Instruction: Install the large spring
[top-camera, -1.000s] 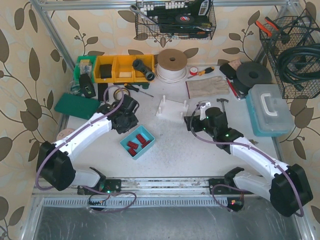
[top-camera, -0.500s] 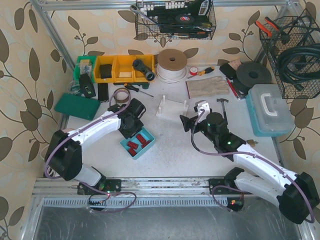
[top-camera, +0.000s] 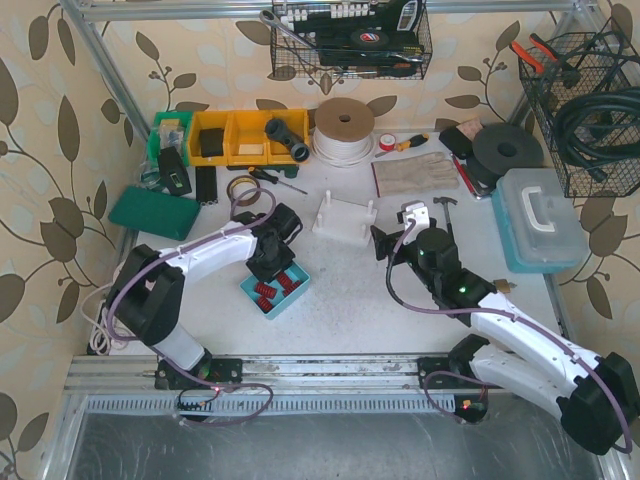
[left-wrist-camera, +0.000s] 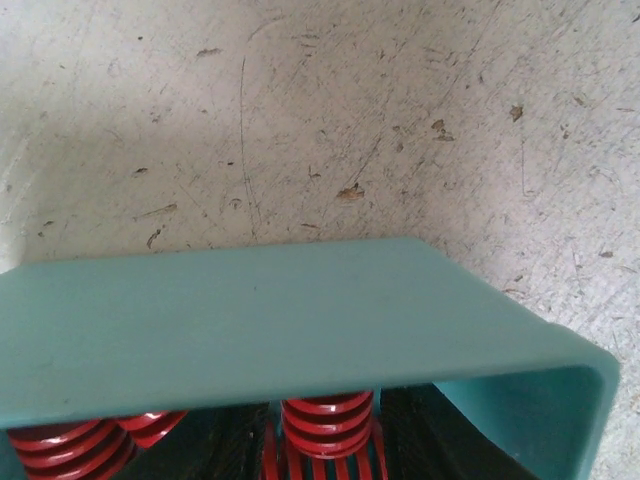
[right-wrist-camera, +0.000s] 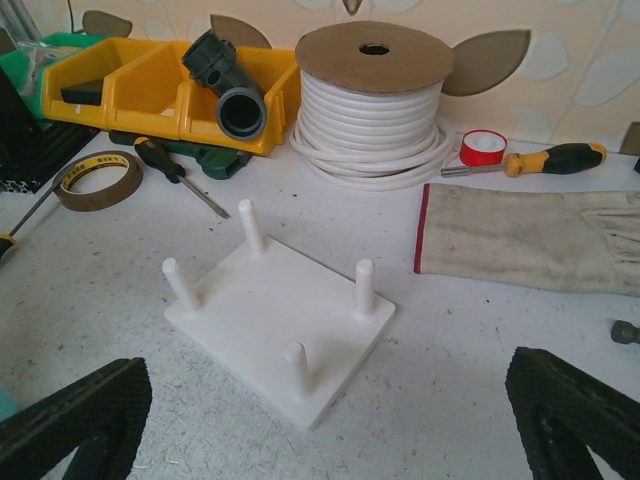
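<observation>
Red springs (left-wrist-camera: 318, 425), teal tray (left-wrist-camera: 250, 320)

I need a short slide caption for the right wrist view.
Open fingers face a white four-peg board on the table.

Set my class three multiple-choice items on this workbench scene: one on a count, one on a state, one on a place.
1. How many upright pegs stand on the white square plastic plate?
A. Two
B. Four
C. Six

2. How does the right gripper stand?
A. Shut on a peg
B. Shut on nothing
C. Wide open, holding nothing

3. Where is the left gripper?
A. Over the plate
B. Over the teal plastic tray of red coil springs
C. Touching the right gripper

Answers:
1 B: the right wrist view shows four pegs, one near each corner.
2 C: its fingers sit far apart at the picture's lower corners, gripping nothing.
3 B: the left wrist view looks straight onto the tray wall and the springs.
</observation>
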